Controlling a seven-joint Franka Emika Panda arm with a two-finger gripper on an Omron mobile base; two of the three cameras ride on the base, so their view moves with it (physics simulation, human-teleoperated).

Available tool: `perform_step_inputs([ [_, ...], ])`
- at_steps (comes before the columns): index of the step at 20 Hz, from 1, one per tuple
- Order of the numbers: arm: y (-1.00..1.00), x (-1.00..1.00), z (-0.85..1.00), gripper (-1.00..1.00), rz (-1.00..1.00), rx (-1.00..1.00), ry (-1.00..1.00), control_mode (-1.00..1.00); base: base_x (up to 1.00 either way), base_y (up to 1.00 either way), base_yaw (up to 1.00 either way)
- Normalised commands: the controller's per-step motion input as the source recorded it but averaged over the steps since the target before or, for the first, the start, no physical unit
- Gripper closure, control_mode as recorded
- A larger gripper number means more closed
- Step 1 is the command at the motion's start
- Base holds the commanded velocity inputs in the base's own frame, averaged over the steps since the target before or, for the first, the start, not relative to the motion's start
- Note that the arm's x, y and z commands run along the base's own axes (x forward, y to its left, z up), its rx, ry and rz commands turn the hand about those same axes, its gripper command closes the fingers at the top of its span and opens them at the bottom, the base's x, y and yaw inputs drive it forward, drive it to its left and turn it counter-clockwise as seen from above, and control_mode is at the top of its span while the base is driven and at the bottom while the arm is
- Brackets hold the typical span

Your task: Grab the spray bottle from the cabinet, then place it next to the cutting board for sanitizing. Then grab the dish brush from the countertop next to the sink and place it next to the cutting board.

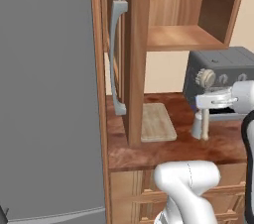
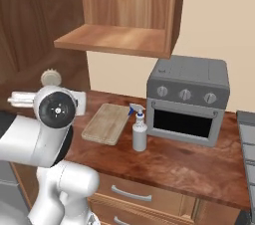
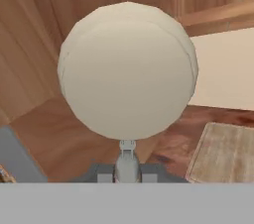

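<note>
A: Dish brush (image 3: 128,69) status: held in the gripper (image 3: 127,171), its round tan head facing the hand camera and the thin grey stem running down between the closed fingers. Jaws pinched fully onto the stem.

B: Position over the scene?

A: In the left base view the brush (image 1: 205,77) sits at the front of the hand, up above the countertop (image 1: 163,151), in front of the grey toaster oven (image 1: 223,69). In the right base view the tan head (image 2: 50,77) peeks out just above the round wrist, left of the cutting board (image 2: 106,123).

B: Spray bottle?

A: Spray bottle (image 2: 139,129) stands upright on the countertop, just beside the right edge of the cutting board, between the board and the toaster oven. Blue trigger at the top points toward the board. In the left base view the bottle (image 1: 197,125) is partly covered by the hand above it.

B: Board?

A: Pale board lies flat on the counter, at the foot of the cabinet (image 1: 135,59). One end of it is tucked behind the cabinet's open door, which carries a long curved grey handle (image 1: 116,57). In the hand view a corner of the board (image 3: 223,153) shows below and right of the brush head.
</note>
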Motion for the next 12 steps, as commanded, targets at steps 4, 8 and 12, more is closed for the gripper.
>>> perform_step_inputs([
  [4,0.64,0.70,-0.80,1.00,0.01,0.00,0.13,-1.00,0.00,0.00,0.00],
  [8,0.26,0.81,-0.66,1.00,0.00,0.00,0.12,-1.00,0.00,0.00,0.00],
  [12,0.07,0.85,-0.70,1.00,0.02,0.00,0.13,-1.00,0.00,0.00,0.00],
])
